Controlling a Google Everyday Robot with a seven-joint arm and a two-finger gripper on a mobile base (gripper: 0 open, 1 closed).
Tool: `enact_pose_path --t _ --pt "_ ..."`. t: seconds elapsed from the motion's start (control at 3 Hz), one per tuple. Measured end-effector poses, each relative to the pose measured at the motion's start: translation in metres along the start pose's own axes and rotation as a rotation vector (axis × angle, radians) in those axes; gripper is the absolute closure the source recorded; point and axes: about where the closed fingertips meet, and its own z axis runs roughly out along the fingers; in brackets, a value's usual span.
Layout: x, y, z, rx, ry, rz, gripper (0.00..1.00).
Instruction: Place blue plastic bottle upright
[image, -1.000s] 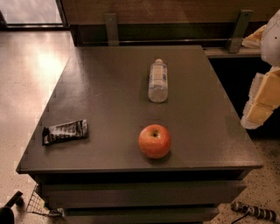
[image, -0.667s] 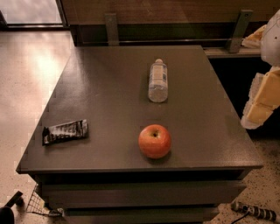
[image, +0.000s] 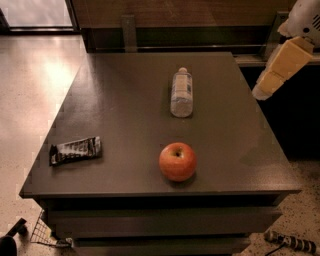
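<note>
The blue plastic bottle (image: 181, 93) is clear with a white cap and a white label. It lies on its side at the middle back of the dark table (image: 125, 100), with its cap pointing away. My gripper (image: 270, 80) hangs at the upper right, above the table's right edge. It is to the right of the bottle, apart from it, and holds nothing that I can see.
A red apple (image: 177, 161) stands near the table's front edge, in front of the bottle. A dark snack bar wrapper (image: 75, 150) lies at the front left. A dark counter runs behind the table. A cable lies on the floor at the lower right.
My gripper has moved a little left, toward the table's right edge. The bottle, apple and wrapper have not moved.
</note>
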Motion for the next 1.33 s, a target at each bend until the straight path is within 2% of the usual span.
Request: enact_pose_path --t 0.33,0.67,1.0,1.33 --pt "-0.027 -0.036 0.019 -0.033 -0.058 0.139 0.00" --pt "-0.064 -0.056 0.052 -0.077 -0.094 0.283 0.00" --pt "-0.109 -0.060 0.093 -0.128 -0.135 0.487 0.00" --pt "-0.117 -0.051 0.128 -0.164 -0.113 0.642 0.00"
